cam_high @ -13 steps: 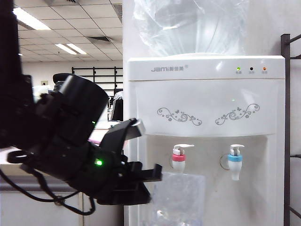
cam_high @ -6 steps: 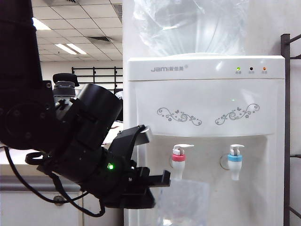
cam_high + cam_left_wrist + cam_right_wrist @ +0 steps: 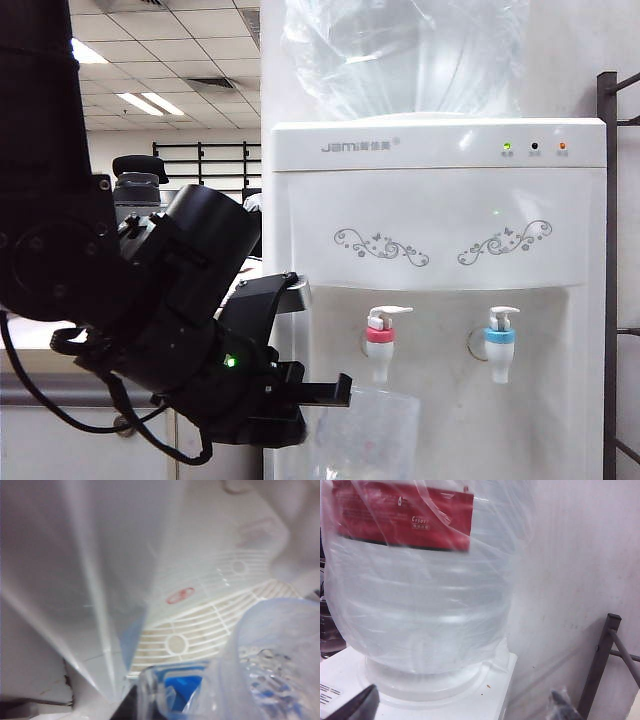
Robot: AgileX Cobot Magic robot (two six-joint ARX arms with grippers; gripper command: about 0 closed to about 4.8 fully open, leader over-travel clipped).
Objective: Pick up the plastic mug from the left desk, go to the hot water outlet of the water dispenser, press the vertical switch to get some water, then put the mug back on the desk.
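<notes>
Left hand (image 3: 335, 392) clamped on plastic mug (image 3: 365, 435) just under hot water outlet (image 3: 380, 345) — right hand (image 3: 462, 705) spread apart near big clear bottle (image 3: 420, 590).

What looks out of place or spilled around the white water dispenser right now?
Nothing stands out. The left gripper holds the clear plastic mug upright below the red-collared hot water outlet; the white slotted drip tray shows no puddle. The right gripper waits open by the big clear bottle.
</notes>
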